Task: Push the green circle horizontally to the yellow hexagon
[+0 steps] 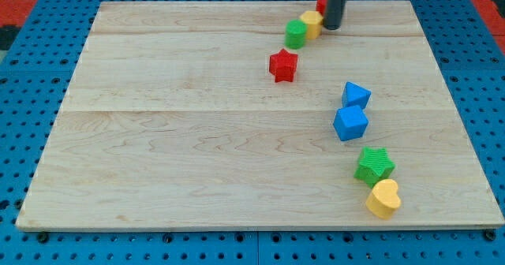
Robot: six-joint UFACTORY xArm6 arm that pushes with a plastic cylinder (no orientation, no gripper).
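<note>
The largest item is the wooden surface (181, 154), a pale board of glued planks that fills most of the view and rests on a blue perforated base (24, 139). A red area is seen beyond the base at the view's top corners.

Next in size is the dark rod, which enters from the view's top edge, right of centre. Its lower end — my tip (332, 27) — is set down on the surface near the top edge. No fingers are fitted to this arm, so no spread or pinched state can be reported.

The blocks are listed from larger to smaller.

- The blue cube (350, 124) is placed at the view's right, about mid-height.
- The green star (374, 166) is located below the cube, toward the view's bottom right.
- The yellow heart (383, 199) is touching the green star on its lower side.
- The blue triangle (356, 95) is found just above the blue cube, touching or nearly so.
- The red star (283, 65) is set apart, left of the blue pair and below the top cluster.
- The green circle (296, 34) is at the view's top, right of centre, pressed against the yellow hexagon (312, 24) on its upper right.
- The yellow hexagon is just left of my tip, in apparent contact.
- A red block (322, 2), shape not discernible, is partly hidden behind the rod.
</note>
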